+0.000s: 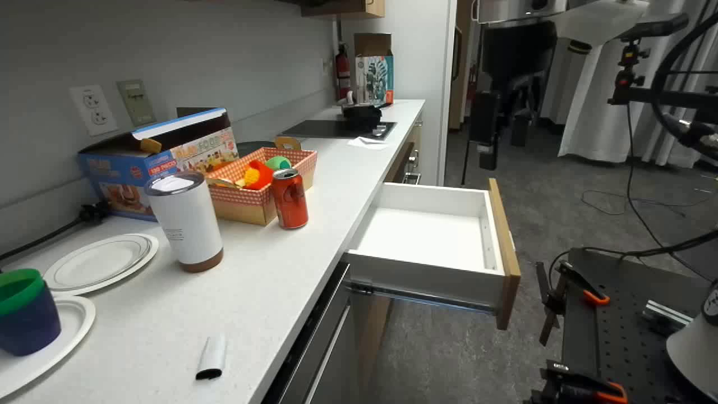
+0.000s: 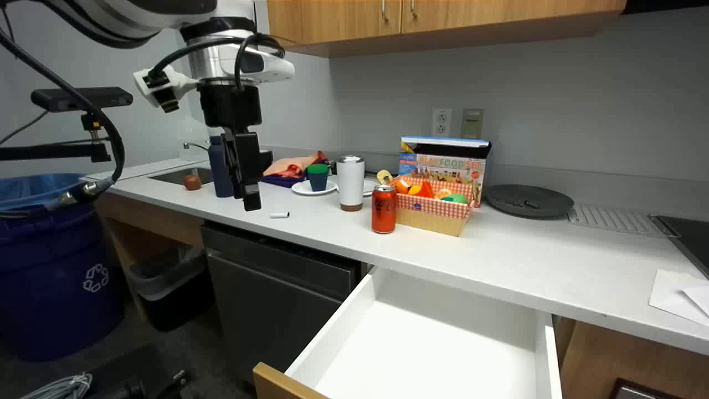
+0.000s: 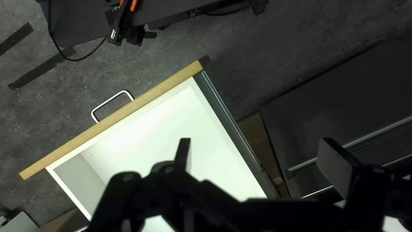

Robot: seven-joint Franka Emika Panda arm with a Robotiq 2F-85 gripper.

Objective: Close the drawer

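Note:
The drawer [image 1: 420, 235] is pulled far out from under the counter, with a bare white inside and a light-wood front panel [image 1: 505, 252]. It also shows in an exterior view [image 2: 443, 343], cut off at the bottom, and in the wrist view [image 3: 154, 129], where its metal handle [image 3: 107, 102] sticks out from the front. My gripper [image 1: 504, 152] hangs in the air, fingers down, higher than the drawer and apart from it. It also shows in an exterior view [image 2: 253, 188]. In the wrist view the gripper [image 3: 257, 161] has its fingers wide apart with nothing between them.
The white counter [image 1: 269, 303] above the drawer holds a red can [image 1: 290, 199], a white tumbler [image 1: 185, 224] and a checked basket [image 1: 241, 207] near its edge. A dark dishwasher [image 2: 271, 293] is beside the drawer. A black table [image 1: 594, 331] stands opposite the drawer front.

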